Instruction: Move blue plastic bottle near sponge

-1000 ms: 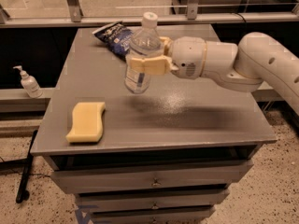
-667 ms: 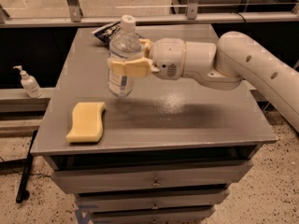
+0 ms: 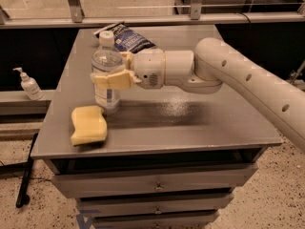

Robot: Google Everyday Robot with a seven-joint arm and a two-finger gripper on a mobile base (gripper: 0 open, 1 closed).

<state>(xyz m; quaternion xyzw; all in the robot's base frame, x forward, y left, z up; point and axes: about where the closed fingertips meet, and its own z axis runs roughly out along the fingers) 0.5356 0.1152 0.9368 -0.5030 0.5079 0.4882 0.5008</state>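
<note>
The blue plastic bottle (image 3: 106, 63) stands upright, clear with a white cap and a label low on its body. My gripper (image 3: 113, 73) is shut on the bottle's middle, with the white arm reaching in from the right. The bottle's base is at the table surface, just behind and right of the sponge (image 3: 88, 124). The sponge is pale yellow and lies flat near the table's front left corner. Whether the bottle touches the table or the sponge, I cannot tell.
A dark blue chip bag (image 3: 128, 38) lies at the back of the grey table (image 3: 190, 123). A small white pump bottle (image 3: 28, 85) stands on a ledge left of the table. Drawers sit below the table front.
My gripper has carried the bottle left and down, from above the table's middle to right beside the sponge.
</note>
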